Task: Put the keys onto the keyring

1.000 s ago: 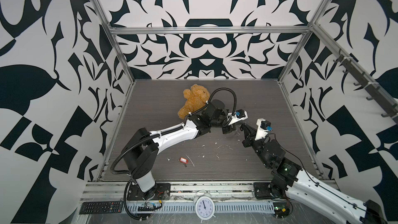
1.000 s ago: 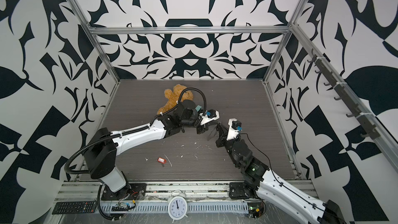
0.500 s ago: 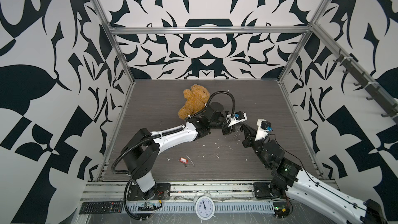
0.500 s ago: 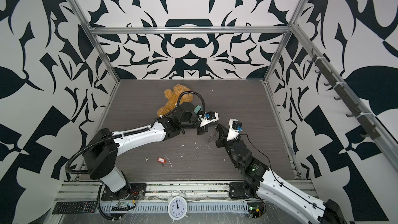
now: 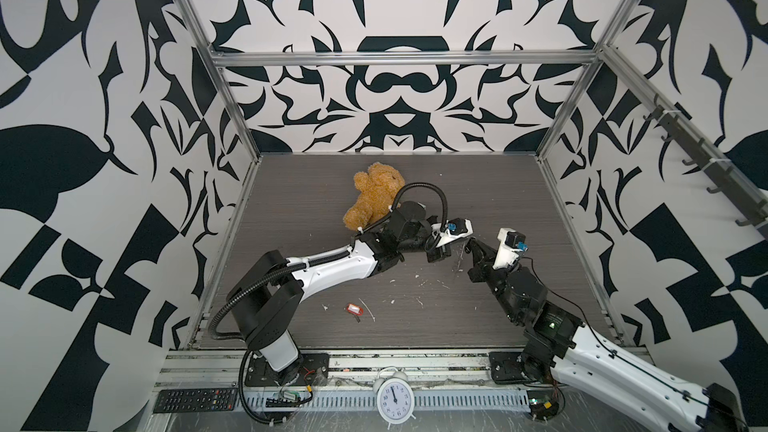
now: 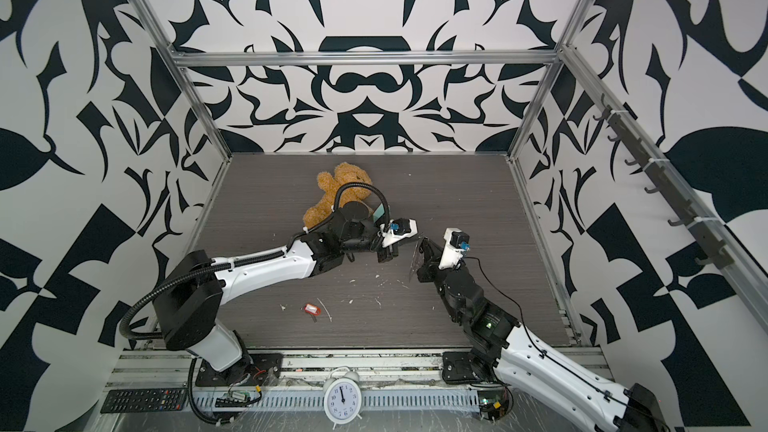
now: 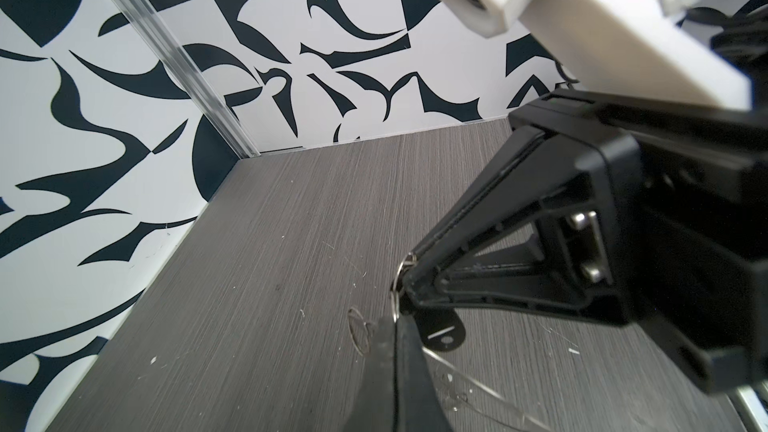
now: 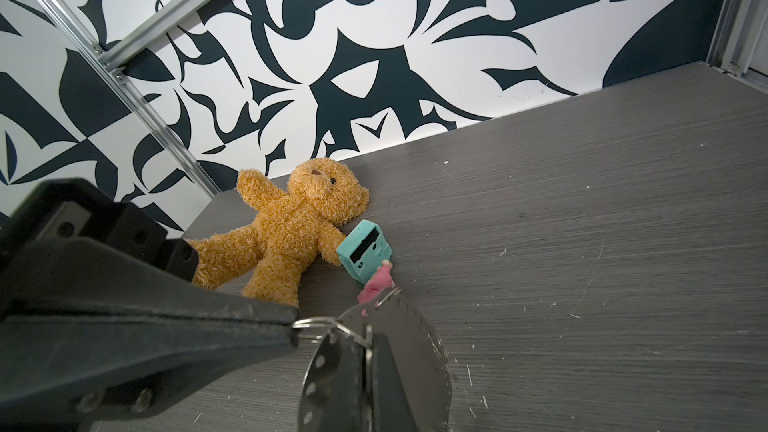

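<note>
Left gripper (image 8: 289, 327) shifted slightly; it and right gripper (image 7: 409, 270) clamp shut on keyring (image 8: 318, 322); teddy bear (image 8: 291, 226) nearby.

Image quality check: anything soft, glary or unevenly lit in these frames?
Left wrist view: white camera mount up close is blurred, tabletop sharp. Right wrist view: teddy bear crisp, nearest gripper finger slightly soft. Both top views: evenly lit, sharp, no harsh shadows.

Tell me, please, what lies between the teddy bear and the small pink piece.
A teal toy lies there, close to both; the right wrist view shows it.
</note>
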`<state>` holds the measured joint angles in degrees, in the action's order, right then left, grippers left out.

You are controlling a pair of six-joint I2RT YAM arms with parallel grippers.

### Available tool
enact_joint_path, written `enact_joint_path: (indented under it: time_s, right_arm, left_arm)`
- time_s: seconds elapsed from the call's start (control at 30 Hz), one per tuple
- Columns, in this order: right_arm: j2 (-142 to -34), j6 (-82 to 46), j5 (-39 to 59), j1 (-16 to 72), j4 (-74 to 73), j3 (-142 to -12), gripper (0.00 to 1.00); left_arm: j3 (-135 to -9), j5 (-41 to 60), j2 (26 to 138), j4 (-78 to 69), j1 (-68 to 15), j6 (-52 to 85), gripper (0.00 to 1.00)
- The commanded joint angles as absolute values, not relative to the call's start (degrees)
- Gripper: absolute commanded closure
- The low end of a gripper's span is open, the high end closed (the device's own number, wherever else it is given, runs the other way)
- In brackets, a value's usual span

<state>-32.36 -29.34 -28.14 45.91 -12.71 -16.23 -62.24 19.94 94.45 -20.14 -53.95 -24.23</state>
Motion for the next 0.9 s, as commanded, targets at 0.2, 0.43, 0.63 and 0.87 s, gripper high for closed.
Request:
enact_joint_path:
  time_s: [0.2,0.43,0.63,0.87]
  right_arm:
    - [-30.2,-25.1,-25.9,44.7,-21.6,-14.4,1.00]
    - [-30.3,-23.2,-20.5,44.7,-25.5,-13.6,1.00]
    - [-30.8,-21.3,-17.4,44.7,-28.9,-12.8,1.00]
    - [-29.6,-20.6,-17.2,44.7,-28.2,-12.6,1.00]
  left_arm:
    - [-64.3,19.2,93.2,-18.2,-53.3,-24.6,1.00]
    - [-66.0,19.1,94.3,-15.6,-53.3,-24.9,1.00]
    - [-67.2,19.6,95.1,-13.5,-53.3,-25.7,1.00]
    - [-66.9,19.5,95.0,-14.0,-53.3,-26.2,1.00]
